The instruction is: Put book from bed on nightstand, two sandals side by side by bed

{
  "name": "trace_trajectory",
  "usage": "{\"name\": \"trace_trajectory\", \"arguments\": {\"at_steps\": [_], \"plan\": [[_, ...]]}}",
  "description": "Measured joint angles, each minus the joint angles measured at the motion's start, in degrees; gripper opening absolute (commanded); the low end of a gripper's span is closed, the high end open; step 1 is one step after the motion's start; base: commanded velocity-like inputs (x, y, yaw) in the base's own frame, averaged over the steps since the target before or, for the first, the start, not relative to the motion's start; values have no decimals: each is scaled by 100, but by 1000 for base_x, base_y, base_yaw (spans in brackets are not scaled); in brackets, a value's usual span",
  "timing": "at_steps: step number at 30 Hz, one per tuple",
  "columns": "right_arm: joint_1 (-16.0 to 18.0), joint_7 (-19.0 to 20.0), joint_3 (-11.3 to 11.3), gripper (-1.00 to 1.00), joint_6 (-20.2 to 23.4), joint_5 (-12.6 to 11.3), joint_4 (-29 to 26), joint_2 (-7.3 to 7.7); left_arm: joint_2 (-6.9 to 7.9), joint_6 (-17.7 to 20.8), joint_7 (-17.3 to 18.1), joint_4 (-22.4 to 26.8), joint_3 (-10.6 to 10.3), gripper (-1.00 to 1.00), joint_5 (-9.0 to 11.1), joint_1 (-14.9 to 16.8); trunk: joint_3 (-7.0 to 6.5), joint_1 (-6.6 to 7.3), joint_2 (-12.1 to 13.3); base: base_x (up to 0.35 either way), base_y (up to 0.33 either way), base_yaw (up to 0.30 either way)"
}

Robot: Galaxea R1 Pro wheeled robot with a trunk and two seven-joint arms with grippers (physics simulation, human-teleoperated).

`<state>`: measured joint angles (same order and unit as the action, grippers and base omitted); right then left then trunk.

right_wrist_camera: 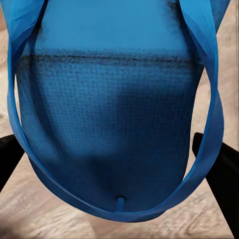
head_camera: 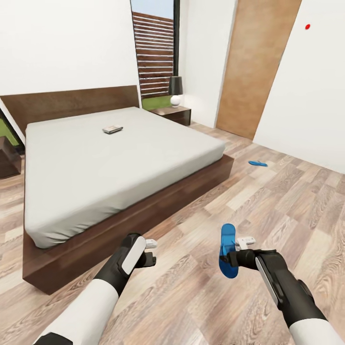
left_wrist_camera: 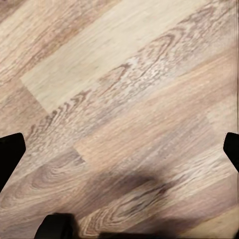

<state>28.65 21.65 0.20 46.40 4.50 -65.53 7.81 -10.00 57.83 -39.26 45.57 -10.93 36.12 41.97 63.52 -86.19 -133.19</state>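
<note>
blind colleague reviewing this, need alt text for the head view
The right gripper holds a blue sandal above the wood floor beside the bed. A book lies on the mattress; a second sandal lies farther off.

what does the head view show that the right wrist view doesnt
Head view alone: the bed with the book on its mattress, a nightstand with a lamp, the second sandal lying far off near the wall, and both arms. Right wrist view alone: the close weave of the sole and the thong strap. Both: the blue sandal at the right gripper, and the plank floor.
</note>
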Motion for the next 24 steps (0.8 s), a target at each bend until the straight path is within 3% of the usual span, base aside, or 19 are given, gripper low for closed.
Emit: {"name": "trace_trajectory", "arguments": {"at_steps": [13,24], "plan": [[-2,-7,4,-100,-8,14,9,3,0,-97,1,-1,0,100,0,0,-9,0,0,0,0,-88],[-2,-20,22,-100,-9,9,15,-13,0,-192,29,-28,0,100,0,-1,-9,0,0,0,0,-182]]}}
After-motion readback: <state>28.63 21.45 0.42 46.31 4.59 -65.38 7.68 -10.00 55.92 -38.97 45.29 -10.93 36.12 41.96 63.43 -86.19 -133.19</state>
